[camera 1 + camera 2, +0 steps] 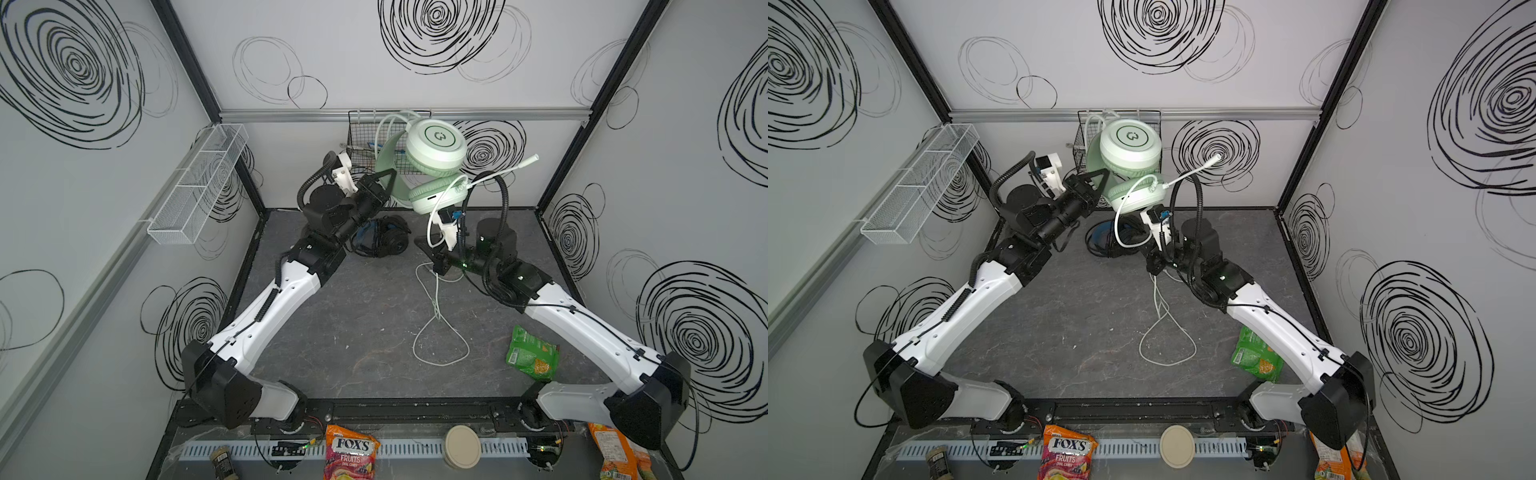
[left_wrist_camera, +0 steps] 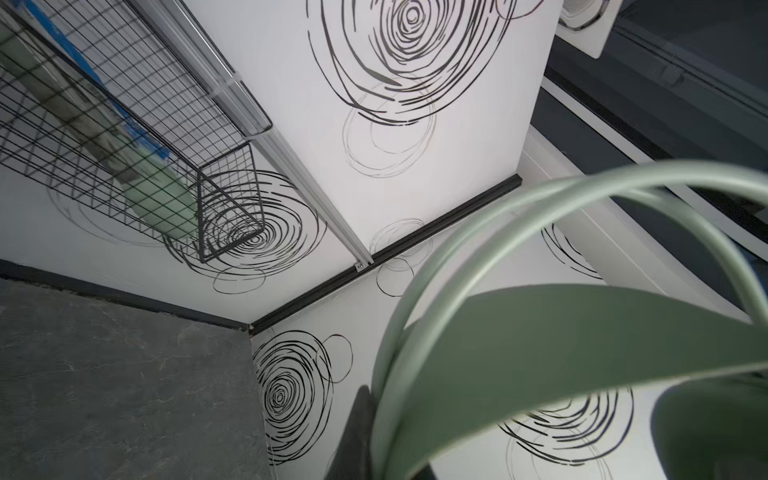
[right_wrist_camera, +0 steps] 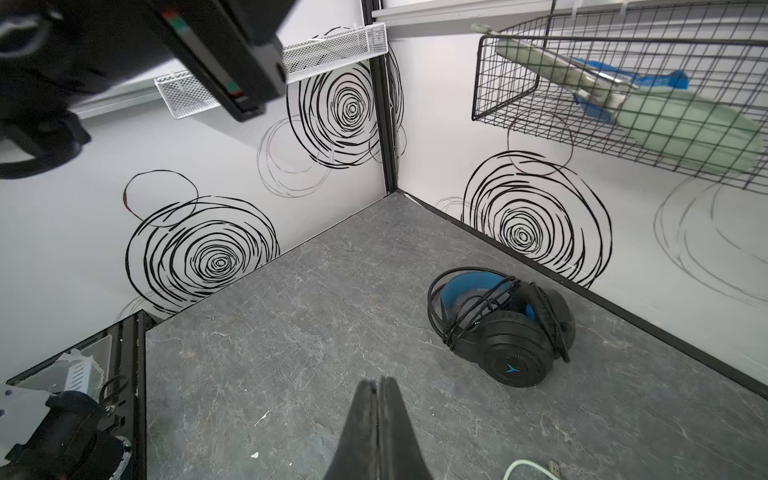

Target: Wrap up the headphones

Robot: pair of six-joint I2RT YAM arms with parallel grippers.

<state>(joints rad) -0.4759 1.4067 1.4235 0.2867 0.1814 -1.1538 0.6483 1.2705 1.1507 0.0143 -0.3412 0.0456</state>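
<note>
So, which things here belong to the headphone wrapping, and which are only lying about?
Job: mint-green headset, its pale cable, black-and-blue headset.
Lying about: green snack bag, Fox's candy bag, orange snack packet, round beige lid, black wire basket, white mesh tray.

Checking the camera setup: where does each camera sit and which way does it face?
Top views: high in front, looking down toward the back wall; both arms show, left gripper holding the mint-green headset.
Left wrist: raised, facing a far corner past the headband; one dark finger shows.
Right wrist: low, facing the black headset over the shut right gripper; left arm overhead.
Shared: both wrist views catch the black wire basket.
</note>
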